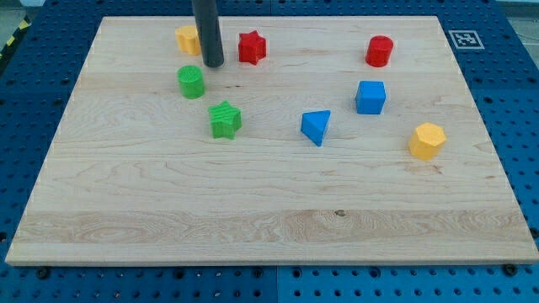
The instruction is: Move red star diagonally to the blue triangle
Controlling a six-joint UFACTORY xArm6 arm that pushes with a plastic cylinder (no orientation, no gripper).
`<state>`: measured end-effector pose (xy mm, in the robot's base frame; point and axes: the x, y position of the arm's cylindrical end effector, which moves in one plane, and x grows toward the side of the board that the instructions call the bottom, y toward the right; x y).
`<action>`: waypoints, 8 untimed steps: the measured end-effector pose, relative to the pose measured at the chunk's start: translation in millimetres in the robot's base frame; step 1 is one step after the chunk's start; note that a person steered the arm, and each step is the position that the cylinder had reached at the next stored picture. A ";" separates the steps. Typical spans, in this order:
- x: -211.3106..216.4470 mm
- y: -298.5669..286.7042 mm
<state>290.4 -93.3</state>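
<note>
The red star [251,47] lies near the view's top, left of centre. The blue triangle [316,126] lies near the board's middle, down and to the right of the star. My tip [213,63] rests on the board just left of the red star, slightly below it, with a small gap between them. The dark rod rises from there out of the view's top.
A yellow block [188,39] sits just left of the rod. A green cylinder [191,82] and a green star [225,119] lie below my tip. A red cylinder [379,51], a blue cube [370,97] and a yellow hexagon [427,140] lie at the right.
</note>
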 end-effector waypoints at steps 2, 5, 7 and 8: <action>-26.5 -53.9; -19.2 -75.3; 5.2 -93.4; 16.3 -96.8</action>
<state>306.7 -190.1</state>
